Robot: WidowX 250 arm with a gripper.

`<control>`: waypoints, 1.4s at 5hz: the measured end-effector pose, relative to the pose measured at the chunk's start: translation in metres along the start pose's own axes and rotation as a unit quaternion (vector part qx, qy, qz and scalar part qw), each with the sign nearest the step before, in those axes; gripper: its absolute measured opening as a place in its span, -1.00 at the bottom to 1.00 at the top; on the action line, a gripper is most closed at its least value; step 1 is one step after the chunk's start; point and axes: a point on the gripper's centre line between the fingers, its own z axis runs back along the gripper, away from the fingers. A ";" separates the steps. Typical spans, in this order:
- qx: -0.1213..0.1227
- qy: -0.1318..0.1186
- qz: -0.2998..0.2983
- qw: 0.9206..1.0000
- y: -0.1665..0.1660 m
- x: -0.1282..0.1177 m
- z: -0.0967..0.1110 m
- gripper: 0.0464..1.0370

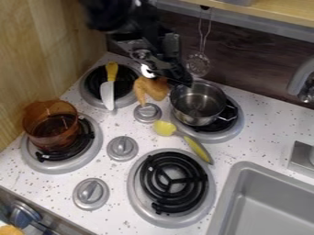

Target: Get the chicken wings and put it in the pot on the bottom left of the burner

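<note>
The black gripper (pixel 162 75) is at the upper middle, between the back left burner and the metal pot. It is shut on the brown chicken wing (pixel 151 89), which hangs below it with its narrow end pointing down, just above a stove knob. The fingers hide part of the wing's upper edge. An amber see-through pot (pixel 50 128) stands on the left burner (pixel 92 149), to the left of and lower in the view than the gripper.
A metal pot (pixel 197 106) sits on the back right burner, close to the gripper. A white knife with a yellow handle (pixel 111 71) lies across the back left burner. A yellow-green utensil (pixel 197 149) lies near the front burner (pixel 173 181). The sink (pixel 230 195) is at lower right.
</note>
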 end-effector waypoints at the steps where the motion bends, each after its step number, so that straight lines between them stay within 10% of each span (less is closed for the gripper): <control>1: 0.021 0.039 -0.027 0.999 0.023 -0.016 0.011 0.00; 4: 0.030 0.208 -0.100 0.973 0.082 -0.053 0.037 0.00; 7: 0.017 0.251 -0.090 0.964 0.139 -0.104 0.043 0.00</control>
